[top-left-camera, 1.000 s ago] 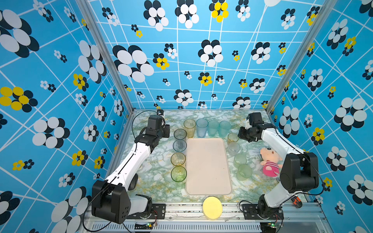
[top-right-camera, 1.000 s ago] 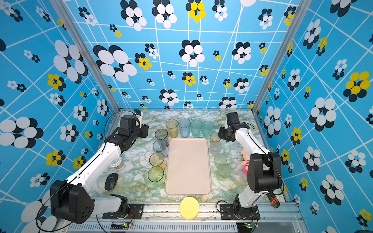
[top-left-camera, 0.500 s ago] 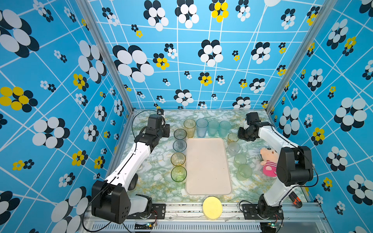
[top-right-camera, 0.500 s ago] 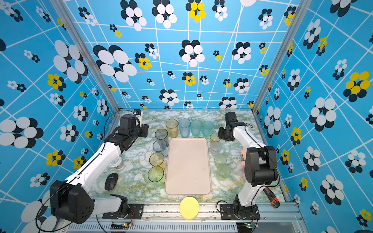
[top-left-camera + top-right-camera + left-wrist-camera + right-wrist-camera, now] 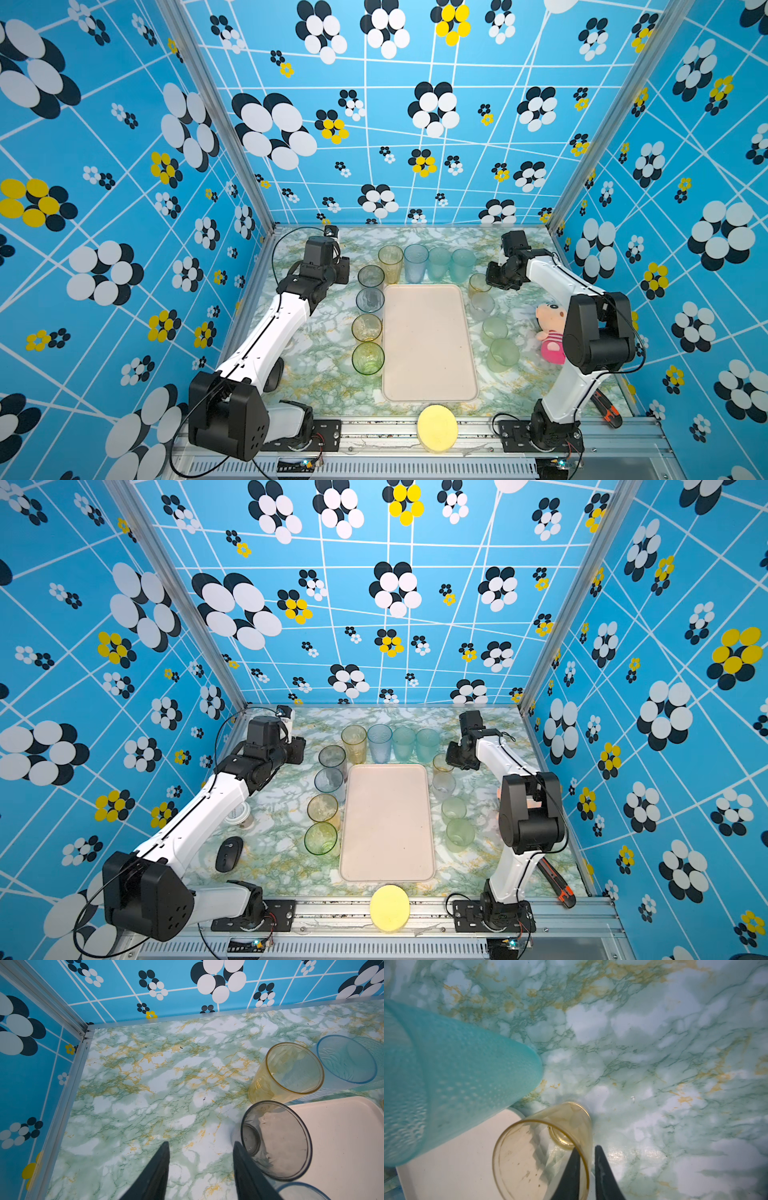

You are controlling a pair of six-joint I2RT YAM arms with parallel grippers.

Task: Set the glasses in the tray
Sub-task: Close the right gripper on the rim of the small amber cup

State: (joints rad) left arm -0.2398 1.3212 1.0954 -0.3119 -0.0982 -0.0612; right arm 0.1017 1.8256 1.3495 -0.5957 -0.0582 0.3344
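The pale cream tray [image 5: 428, 345] [image 5: 386, 825] lies flat mid-table with nothing in it. Glasses stand around it on the left, back and right. My right gripper [image 5: 587, 1147] [image 5: 492, 278] is closing on the wall of a short amber glass [image 5: 542, 1157] [image 5: 478, 284] at the tray's far right corner, one finger inside and one outside. A tall teal glass [image 5: 456, 1076] stands close by. My left gripper [image 5: 200, 1142] [image 5: 343, 270] hangs open over bare table, beside a smoky grey glass [image 5: 276, 1140] [image 5: 370, 276]. A tall amber glass [image 5: 291, 1070] stands behind that grey one.
A yellow sponge disc [image 5: 436, 428] sits at the front edge and a pink plush toy [image 5: 550, 328] at the right. A black mouse [image 5: 228, 854] and a paper cup [image 5: 239, 814] lie under the left arm. An orange-and-black cutter [image 5: 557, 885] is front right. Walls enclose three sides.
The right gripper's jaws have narrowed around the amber glass's wall and its arm has shifted slightly. The left arm has stayed put.
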